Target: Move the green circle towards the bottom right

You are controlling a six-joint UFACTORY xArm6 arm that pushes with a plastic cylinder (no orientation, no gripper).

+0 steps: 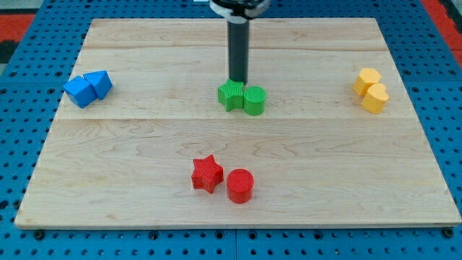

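Note:
The green circle (254, 100) stands near the board's middle, touching a green star (231, 94) on its left. My tip (237, 80) is at the end of the dark rod, just above the two green blocks in the view, at the seam between them, close to the star's top edge.
A red star (206, 173) and a red circle (240, 185) sit toward the view's bottom centre. Two blue blocks (87, 87) lie at the left. Two yellow blocks (371, 89) lie at the right. The wooden board (144, 144) rests on a blue pegboard.

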